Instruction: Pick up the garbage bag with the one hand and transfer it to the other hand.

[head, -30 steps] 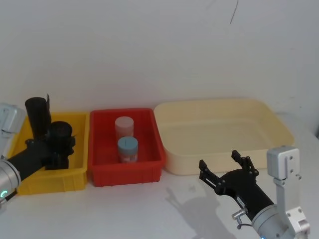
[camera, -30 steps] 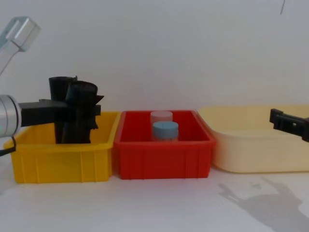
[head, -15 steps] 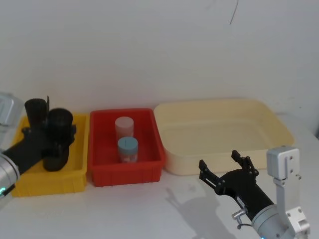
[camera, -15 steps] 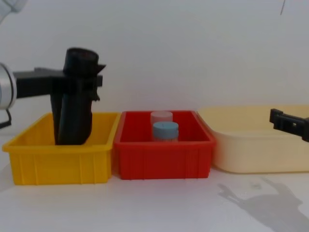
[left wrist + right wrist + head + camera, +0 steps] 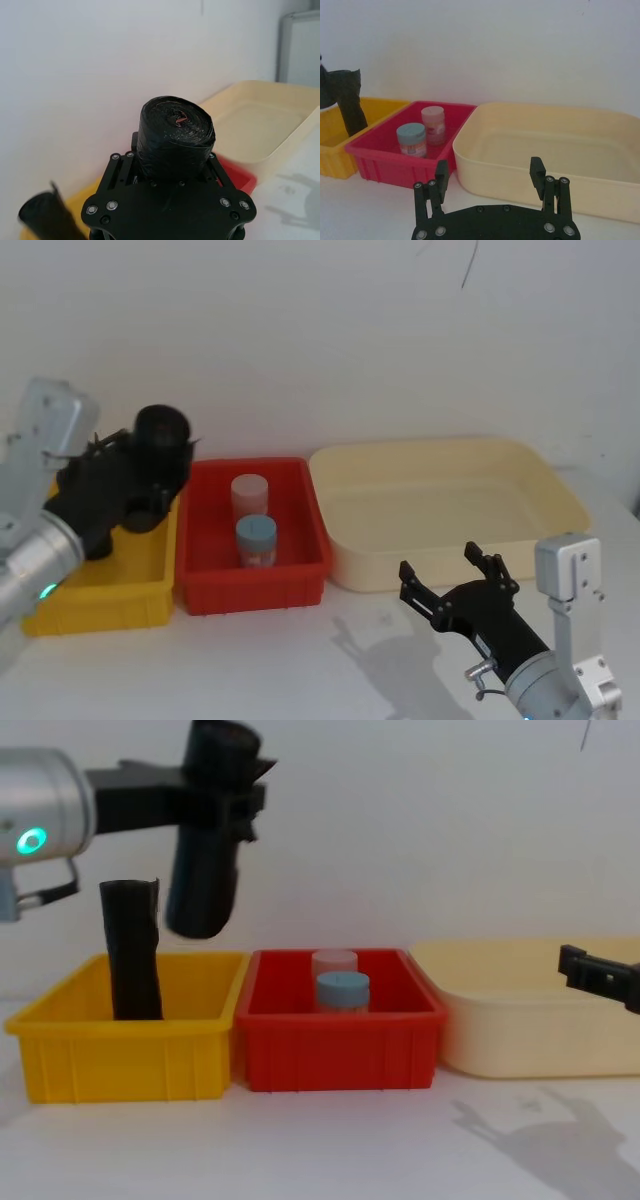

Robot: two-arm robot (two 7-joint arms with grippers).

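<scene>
Head view: left gripper (image 5: 150,478) clamped on garbage bag (image 5: 160,438), above yellow bin (image 5: 100,595); right gripper (image 5: 445,570) well apart, fingers spread, empty.
Chest view: bag hangs tilted, mostly below the grip; second roll (image 5: 130,955) beneath. Risk: slick plastic slipping.
Left wrist view: bag's end protrudes beyond the fingers.
Right wrist view: misaligned handover could drop it.

Black rolled garbage bag (image 5: 203,880) hangs tilted above the yellow bin (image 5: 120,1055).

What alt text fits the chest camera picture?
The left claw holds a black rolled bag above a yellow bin where a second roll stands. Next come a red bin with a pale jar and a blue-lidded jar, a cream tray, and the open right claw.
</scene>
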